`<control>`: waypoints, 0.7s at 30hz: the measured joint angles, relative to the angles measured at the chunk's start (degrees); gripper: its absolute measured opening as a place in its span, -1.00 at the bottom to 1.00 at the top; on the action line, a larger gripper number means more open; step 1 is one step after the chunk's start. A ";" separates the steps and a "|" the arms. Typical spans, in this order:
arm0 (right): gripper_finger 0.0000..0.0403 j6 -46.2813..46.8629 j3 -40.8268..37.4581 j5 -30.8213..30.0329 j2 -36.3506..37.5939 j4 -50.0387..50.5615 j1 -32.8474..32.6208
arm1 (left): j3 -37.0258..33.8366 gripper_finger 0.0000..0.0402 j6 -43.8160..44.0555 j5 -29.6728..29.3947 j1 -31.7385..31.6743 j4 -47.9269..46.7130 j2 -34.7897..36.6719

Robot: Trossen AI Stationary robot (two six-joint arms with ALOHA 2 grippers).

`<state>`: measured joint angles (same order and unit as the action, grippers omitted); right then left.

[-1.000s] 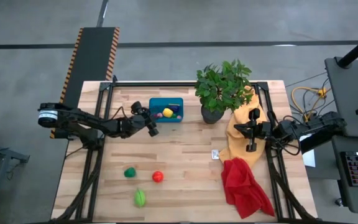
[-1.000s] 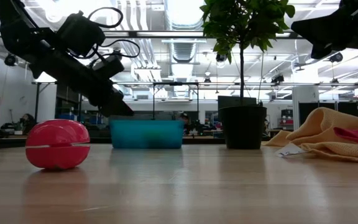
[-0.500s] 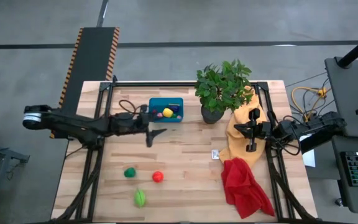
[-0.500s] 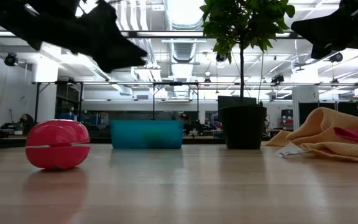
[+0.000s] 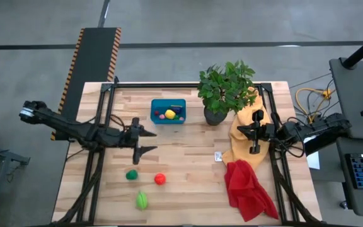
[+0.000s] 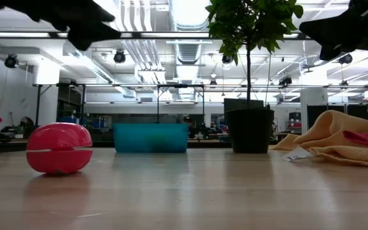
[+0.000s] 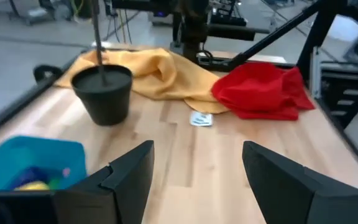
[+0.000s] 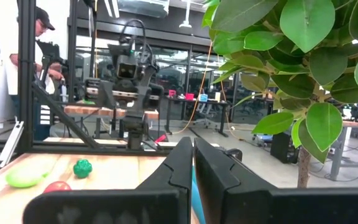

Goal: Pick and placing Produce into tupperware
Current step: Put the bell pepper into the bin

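Observation:
The teal tupperware point(image 5: 168, 111) sits at the table's far middle and holds yellow, pink and purple produce; it also shows in the low view point(image 6: 151, 137) and the left wrist view point(image 7: 30, 165). A dark green piece point(image 5: 132, 174), a red piece point(image 5: 160, 179) and a light green piece point(image 5: 142, 200) lie on the near left of the table. My left gripper point(image 5: 151, 142) hangs open above the table between the tupperware and these pieces, holding nothing point(image 7: 194, 180). My right gripper point(image 5: 247, 130) waits shut above the yellow cloth point(image 8: 193, 168).
A potted plant point(image 5: 222, 94) stands right of the tupperware. A yellow cloth point(image 5: 241, 135) and a red cloth point(image 5: 247, 189) lie at the table's right, with a small white tag point(image 5: 218, 156) beside them. A person point(image 8: 39, 37) stands beyond the table.
My left gripper has drawn back from beside the tupperware toward the table's near and left edges and has risen, as the low view shows. The produce on the table and my right arm have kept still.

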<state>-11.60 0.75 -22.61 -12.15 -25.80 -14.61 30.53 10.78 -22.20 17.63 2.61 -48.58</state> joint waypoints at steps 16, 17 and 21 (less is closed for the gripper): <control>-0.96 0.00 0.00 0.00 -0.01 -0.04 0.00 | 22.92 0.15 43.41 -13.10 16.10 -60.28 -8.20; -0.96 -0.02 0.00 0.00 -0.01 -0.02 0.00 | 23.57 0.15 45.47 -11.59 16.23 -62.22 -8.67; -0.96 -0.19 0.00 0.00 -0.01 -0.05 0.01 | 23.79 0.15 48.52 -3.11 16.21 -64.95 -10.10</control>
<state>-11.78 0.75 -22.61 -12.16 -25.86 -14.61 54.32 59.30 -25.31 33.85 -62.35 -58.68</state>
